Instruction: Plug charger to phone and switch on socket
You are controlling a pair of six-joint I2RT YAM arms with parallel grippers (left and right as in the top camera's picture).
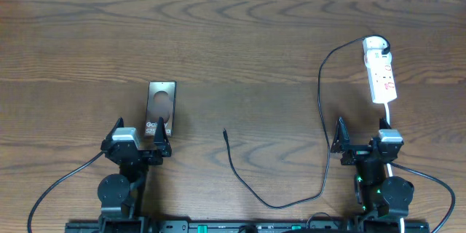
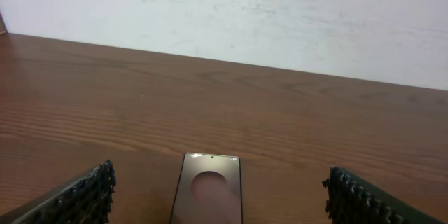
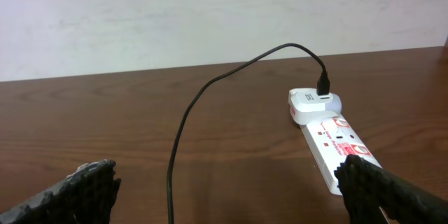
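- First, our left fingers (image 2: 77, 199) and right fingers (image 3: 77, 192) are spread wide, empty.
- We should pinch the charger (image 1: 226, 137) near its tip, at 4 o'clock from the phone (image 1: 161, 108).

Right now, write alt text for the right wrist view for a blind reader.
A white power strip lies on a brown wooden table, a thin black charger cable plugged into its far end and curving left toward the camera. The right gripper has its jaws wide open at the bottom corners.
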